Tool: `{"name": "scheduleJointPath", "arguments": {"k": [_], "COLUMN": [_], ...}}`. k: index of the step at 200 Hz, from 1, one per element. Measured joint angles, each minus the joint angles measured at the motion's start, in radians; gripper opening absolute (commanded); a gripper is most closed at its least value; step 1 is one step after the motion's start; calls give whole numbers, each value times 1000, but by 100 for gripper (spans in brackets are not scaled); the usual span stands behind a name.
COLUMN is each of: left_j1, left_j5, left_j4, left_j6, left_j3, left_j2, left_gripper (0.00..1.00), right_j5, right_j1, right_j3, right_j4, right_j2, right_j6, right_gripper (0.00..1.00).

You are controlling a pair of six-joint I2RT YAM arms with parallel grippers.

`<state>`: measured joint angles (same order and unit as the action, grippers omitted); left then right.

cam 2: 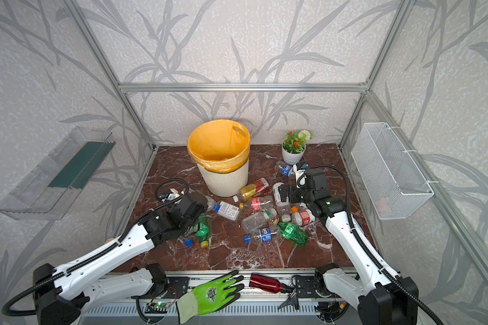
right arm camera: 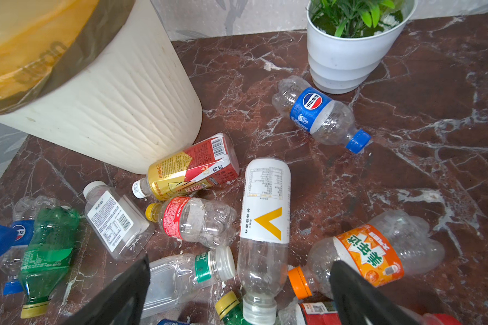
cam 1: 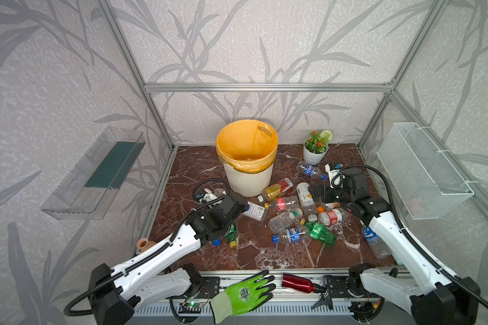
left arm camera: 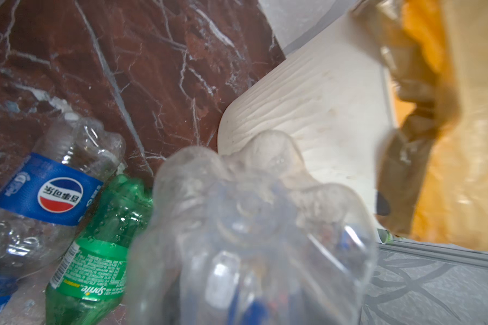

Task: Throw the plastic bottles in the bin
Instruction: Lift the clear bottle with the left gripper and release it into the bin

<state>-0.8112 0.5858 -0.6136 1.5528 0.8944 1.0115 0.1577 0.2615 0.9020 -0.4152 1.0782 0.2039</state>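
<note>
Left gripper (cam 1: 241,208): jaws clenched on clear bottle (left arm camera: 251,225); Pepsi bottle (left arm camera: 54,197) and Sprite bottle (left arm camera: 93,253) lie nearby. Right gripper (right arm camera: 240,263): jaws released above white yellow-chevron bottle (right arm camera: 265,202).

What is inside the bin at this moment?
The orange liner of the bin. The near rim hides part of the bottom.
</note>
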Motion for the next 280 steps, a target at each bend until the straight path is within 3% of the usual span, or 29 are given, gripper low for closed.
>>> {"name": "scheduleJointPath", "arguments": {"k": [41,78,118,147,178,207,221,250,280], "left_j1": [-14,-14,-14,22,132,184,190,190,188], "left_j5": [79,151,170,120,-3,-75,-88,-91,-109], "left_j4": [-27,49,302,465,488,409,360,318,336], "left_j6": [-173,-577,-1071,-1272,-1278,-1241,-1238,-1244,-1254], "left_j3": [122,336,545,630,742,754,746,744,723], "left_j2": [-78,-97,-81,16,251,454,509,500,388], "left_gripper": [43,44,46,48,55,83,89,93,93], "right_j5": [-1,-13,-31,-46,-58,-79,-89,-107,-122], "right_j1": [0,0,0,0,0,0,0,-1,-1], "right_j3": [0,0,0,0,0,0,0,0,-1], "right_j4": [1,7,8,8,6,-5,-14,-29,-40], "right_j2": [0,0,0,-1,-21,-61,-83,-110,-110], "right_j6": [6,6,6,8,9,8,5,-3,-10], "right_gripper": [99,99,99,100,100,99,99,99,99]}}
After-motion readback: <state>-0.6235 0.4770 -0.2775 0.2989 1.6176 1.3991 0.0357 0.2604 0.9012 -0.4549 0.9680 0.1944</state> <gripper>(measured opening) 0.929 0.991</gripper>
